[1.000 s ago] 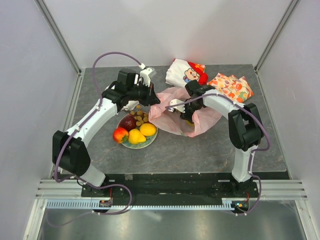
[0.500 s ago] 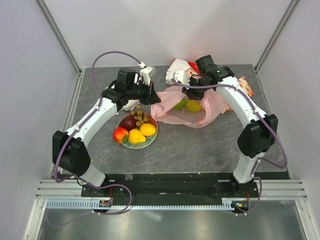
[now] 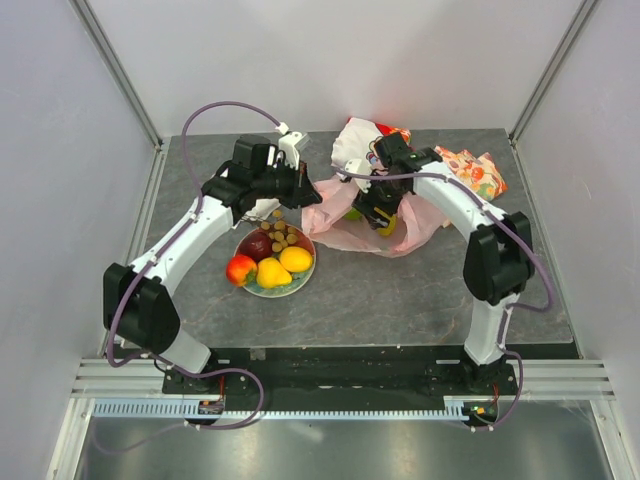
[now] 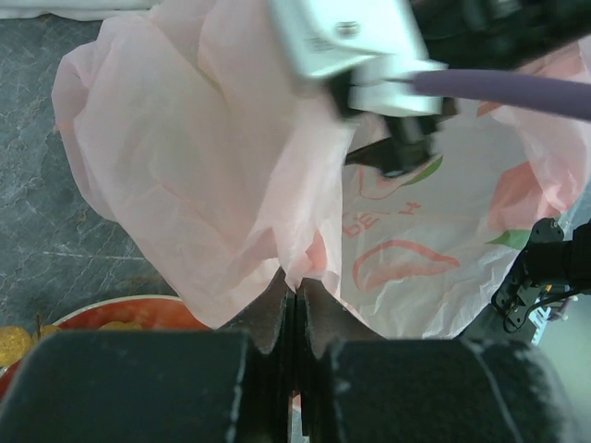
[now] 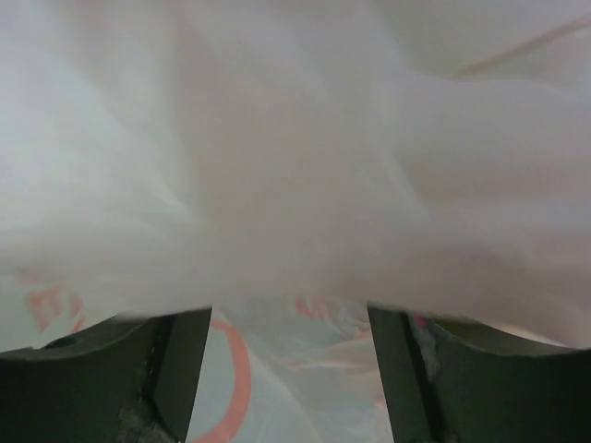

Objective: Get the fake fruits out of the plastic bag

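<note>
The pale pink plastic bag [image 3: 415, 225] lies behind and to the right of the red plate [image 3: 252, 288]. My left gripper [image 3: 306, 196] is shut on a fold of the bag's left rim [image 4: 295, 277] and holds it up. My right gripper [image 3: 375, 212] is open and reaches down into the bag's mouth. In the right wrist view blurred bag film [image 5: 295, 157] covers its fingertips. A yellow fruit [image 3: 388, 226] and a green piece [image 3: 353, 213] show inside the bag beside it. The plum [image 3: 255, 243], grape bunch [image 3: 283, 232], orange [image 3: 295, 259], pear [image 3: 272, 272] and apple [image 3: 240, 269] lie on the plate.
A white cartoon-print cloth [image 3: 358, 140] lies just behind the bag. An orange-patterned folded cloth [image 3: 475, 170] lies at the back right. The plate's rim [image 4: 120, 309] sits just below the left gripper. The right wrist [image 4: 369, 46] hangs over the bag opening.
The right arm lifted out of the bag toward the white cloth, then came back down into the bag's mouth. The left gripper has kept its hold on the rim.
</note>
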Available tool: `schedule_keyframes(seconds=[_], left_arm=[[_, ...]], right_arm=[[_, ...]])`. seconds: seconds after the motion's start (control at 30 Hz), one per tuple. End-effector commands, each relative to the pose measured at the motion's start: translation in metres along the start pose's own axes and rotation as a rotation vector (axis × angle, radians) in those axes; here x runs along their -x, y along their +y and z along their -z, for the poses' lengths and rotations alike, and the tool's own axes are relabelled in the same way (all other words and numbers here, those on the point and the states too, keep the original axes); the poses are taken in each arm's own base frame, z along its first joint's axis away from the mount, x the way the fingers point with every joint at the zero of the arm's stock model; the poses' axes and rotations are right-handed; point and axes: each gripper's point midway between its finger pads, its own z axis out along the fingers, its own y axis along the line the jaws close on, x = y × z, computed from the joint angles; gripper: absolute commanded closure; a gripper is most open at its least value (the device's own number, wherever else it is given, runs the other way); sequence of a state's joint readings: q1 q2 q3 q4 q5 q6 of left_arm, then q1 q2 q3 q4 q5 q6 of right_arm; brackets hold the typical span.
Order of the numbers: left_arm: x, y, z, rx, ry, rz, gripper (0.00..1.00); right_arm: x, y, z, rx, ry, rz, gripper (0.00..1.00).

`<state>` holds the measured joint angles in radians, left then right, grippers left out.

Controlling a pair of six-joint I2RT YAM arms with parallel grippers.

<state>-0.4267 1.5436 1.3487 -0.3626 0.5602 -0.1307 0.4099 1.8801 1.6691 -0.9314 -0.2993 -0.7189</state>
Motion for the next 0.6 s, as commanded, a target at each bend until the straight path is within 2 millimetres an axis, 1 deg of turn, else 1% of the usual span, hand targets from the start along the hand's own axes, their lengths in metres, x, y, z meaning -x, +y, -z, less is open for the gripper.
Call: schedule_keyframes(seconds=[0.0, 0.03, 0.1, 0.13, 0.17, 0.27, 0.37, 0.43, 0.47, 0.5, 0.57], left_arm=[[0.016, -0.01, 0.01, -0.022, -0.059, -0.014, 0.96], [0.016, -0.01, 0.01, -0.022, -0.059, -0.014, 0.96], [0.014, -0.009, 0.008, -0.023, -0.053, -0.01, 0.96], [0.015, -0.008, 0.007, -0.022, -0.054, -0.01, 0.96], [0.016, -0.008, 0.007, -0.022, -0.054, -0.007, 0.96], [0.016, -0.006, 0.004, -0.021, -0.05, -0.006, 0.96], [0.017, -0.005, 0.001, -0.021, -0.05, -0.006, 0.96], [0.018, -0.004, 0.0, -0.021, -0.051, -0.006, 0.96], [0.017, -0.004, 0.0, -0.022, -0.047, -0.003, 0.96], [0.017, -0.004, 0.0, -0.021, -0.047, -0.003, 0.96], [0.018, -0.004, 0.0, -0.02, -0.05, -0.006, 0.96]], right_arm=[[0.011, -0.034, -0.016, -0.137, 0.021, -0.204, 0.25], [0.006, -0.039, -0.023, -0.158, 0.047, -0.246, 0.23], [0.006, -0.042, -0.027, -0.177, 0.055, -0.322, 0.2], [0.0, -0.045, -0.032, -0.195, 0.079, -0.348, 0.19], [0.001, -0.047, -0.033, -0.203, 0.084, -0.362, 0.18], [-0.007, -0.051, -0.039, -0.242, 0.115, -0.438, 0.15], [-0.013, -0.051, -0.045, -0.247, 0.136, -0.464, 0.14], [-0.021, -0.05, -0.054, -0.246, 0.166, -0.469, 0.14], [-0.028, -0.053, -0.056, -0.271, 0.193, -0.473, 0.14], [-0.035, -0.052, -0.062, -0.269, 0.218, -0.478, 0.14], [-0.043, -0.051, -0.068, -0.263, 0.242, -0.485, 0.14]])
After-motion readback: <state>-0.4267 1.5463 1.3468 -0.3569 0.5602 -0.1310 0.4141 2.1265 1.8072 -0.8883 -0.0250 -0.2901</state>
